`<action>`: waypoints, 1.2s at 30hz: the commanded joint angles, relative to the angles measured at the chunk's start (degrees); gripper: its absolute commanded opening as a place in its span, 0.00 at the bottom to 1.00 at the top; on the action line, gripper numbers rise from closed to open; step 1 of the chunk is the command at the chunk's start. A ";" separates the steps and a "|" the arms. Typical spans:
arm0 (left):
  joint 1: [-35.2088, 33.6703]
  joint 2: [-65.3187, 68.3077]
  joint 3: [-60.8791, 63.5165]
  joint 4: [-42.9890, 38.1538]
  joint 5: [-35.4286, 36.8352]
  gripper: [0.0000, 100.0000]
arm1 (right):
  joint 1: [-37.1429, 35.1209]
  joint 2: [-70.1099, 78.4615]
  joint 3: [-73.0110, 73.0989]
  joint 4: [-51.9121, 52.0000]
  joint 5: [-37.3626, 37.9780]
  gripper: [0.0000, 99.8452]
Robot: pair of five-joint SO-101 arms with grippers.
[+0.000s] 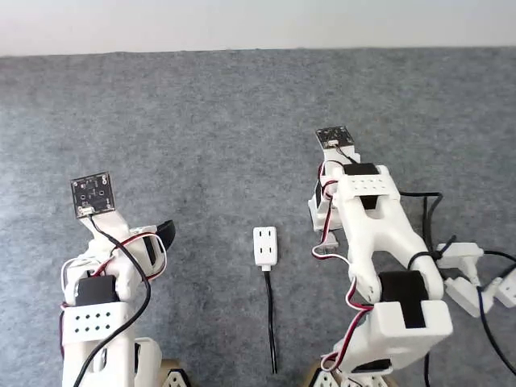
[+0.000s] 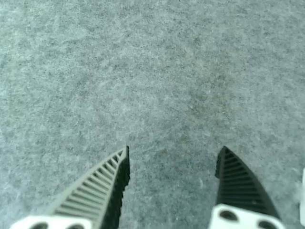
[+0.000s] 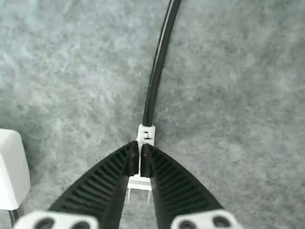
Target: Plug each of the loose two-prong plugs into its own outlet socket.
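Right wrist view: the right gripper is shut on nothing just above a white two-prong plug, its black cord trailing across grey carpet. The left gripper hangs wide open, holding nothing. High view: the white outlet strip lies lower centre, between the arms.

Probably a robotics lab, grey felt tabletop, plain white wall
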 commanded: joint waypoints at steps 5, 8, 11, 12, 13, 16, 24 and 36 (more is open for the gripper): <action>-0.09 0.00 -0.57 -1.32 -0.53 0.28 | -0.40 0.13 -1.85 -0.66 2.37 0.02; -0.09 0.00 -0.48 -1.32 -0.53 0.28 | -0.48 0.22 -2.20 -0.84 3.60 0.07; -0.09 0.00 -0.48 -1.32 -0.53 0.28 | -0.66 0.22 -2.20 -0.84 3.78 0.07; -0.09 0.00 -0.48 -1.32 -0.53 0.28 | -0.75 0.31 -2.29 -0.92 3.78 0.07; -0.09 0.00 -0.48 -1.32 -0.53 0.28 | -0.75 0.31 -2.29 -0.92 3.78 0.06; -0.09 0.00 -0.48 -1.32 -0.53 0.28 | -0.75 0.31 -2.29 -2.07 5.10 0.06; -0.09 0.00 -0.48 -1.32 -0.53 0.28 | -0.84 0.31 -2.20 -3.30 6.77 0.06; -0.09 -0.09 -0.48 -1.23 -1.93 0.28 | -1.45 7.69 -10.20 2.68 8.18 0.07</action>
